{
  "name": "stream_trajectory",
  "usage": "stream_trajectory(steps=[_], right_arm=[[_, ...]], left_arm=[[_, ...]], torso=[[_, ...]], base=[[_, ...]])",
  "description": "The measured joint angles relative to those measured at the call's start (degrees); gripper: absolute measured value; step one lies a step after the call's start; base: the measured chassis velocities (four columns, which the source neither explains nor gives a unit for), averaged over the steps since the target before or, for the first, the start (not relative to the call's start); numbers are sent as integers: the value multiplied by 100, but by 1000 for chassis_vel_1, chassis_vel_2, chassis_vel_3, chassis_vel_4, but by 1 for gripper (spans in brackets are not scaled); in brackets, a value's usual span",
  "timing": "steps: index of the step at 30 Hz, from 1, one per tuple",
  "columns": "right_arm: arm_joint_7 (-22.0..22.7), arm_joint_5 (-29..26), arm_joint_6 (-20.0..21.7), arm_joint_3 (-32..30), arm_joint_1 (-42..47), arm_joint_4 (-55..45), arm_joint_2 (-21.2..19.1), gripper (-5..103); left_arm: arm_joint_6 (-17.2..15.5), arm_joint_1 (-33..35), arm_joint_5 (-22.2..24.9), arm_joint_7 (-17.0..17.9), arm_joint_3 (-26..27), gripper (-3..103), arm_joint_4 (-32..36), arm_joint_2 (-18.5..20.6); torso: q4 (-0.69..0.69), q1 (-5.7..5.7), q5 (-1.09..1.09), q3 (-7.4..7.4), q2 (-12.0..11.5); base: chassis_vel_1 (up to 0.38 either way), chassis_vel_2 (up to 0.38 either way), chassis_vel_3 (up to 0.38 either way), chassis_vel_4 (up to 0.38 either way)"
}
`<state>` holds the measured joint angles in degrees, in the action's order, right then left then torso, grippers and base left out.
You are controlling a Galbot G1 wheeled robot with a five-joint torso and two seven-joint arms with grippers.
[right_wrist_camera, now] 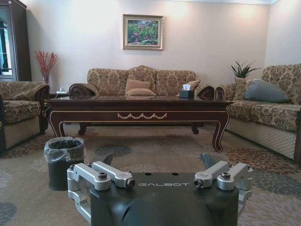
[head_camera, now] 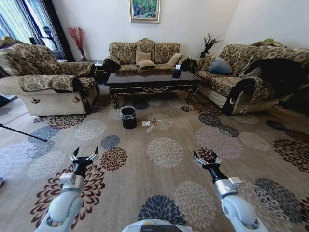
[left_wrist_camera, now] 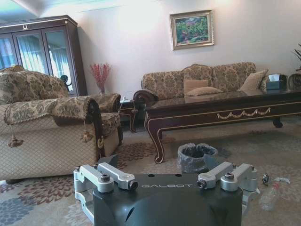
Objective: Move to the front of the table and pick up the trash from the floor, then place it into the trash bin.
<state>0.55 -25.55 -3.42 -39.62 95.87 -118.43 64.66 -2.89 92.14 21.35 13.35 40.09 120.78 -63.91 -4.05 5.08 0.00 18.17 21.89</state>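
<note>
Ahead, trash (head_camera: pixel 150 125) beside trash bin (head_camera: pixel 128 117)

Right gripper (right_wrist_camera: pixel 155 162) at 6 o'clock, fingers (right_wrist_camera: pixel 107 159) spread, nothing between. Trash bin (right_wrist_camera: pixel 64 161) on floral carpet (right_wrist_camera: pixel 155 148) at 8 o'clock. Coffee table (right_wrist_camera: pixel 138 113) at centre; tissue box (right_wrist_camera: pixel 186 92) on worktop, 1 o'clock.
</note>
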Motion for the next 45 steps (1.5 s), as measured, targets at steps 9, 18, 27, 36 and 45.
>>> stream_trajectory(steps=[9, 18, 27, 36, 45], right_arm=[[-27, 57, -49, 6, 47, 9, 151, 100], [-28, 73, -55, -28, 126, -27, 183, 100], [-38, 96, -70, -19, 137, -40, 234, 100], [-37, 90, -70, -2, 119, -41, 182, 100], [62, -158, 23, 180, -309, 121, -341, 100]], left_arm=[[-2, -13, 1, 2, -4, 100, 16, 4], [-4, 14, 24, 3, 2, 100, 21, 4], [-24, 9, 22, 19, -28, 100, 54, 39], [-70, 30, -8, 49, -85, 100, 116, 23], [-72, 49, -34, 52, -186, 100, 147, 31]], torso=[[0, -72, 0, -118, -191], [0, -135, 0, -248, -385], [0, -205, 0, -404, -609], [0, -266, 0, -546, -814], [1, -321, 1, -706, -1028]], base=[[0, 0, 0, 0], [0, 0, 0, 0], [0, 0, 0, 0], [0, 0, 0, 0], [0, 0, 0, 0]])
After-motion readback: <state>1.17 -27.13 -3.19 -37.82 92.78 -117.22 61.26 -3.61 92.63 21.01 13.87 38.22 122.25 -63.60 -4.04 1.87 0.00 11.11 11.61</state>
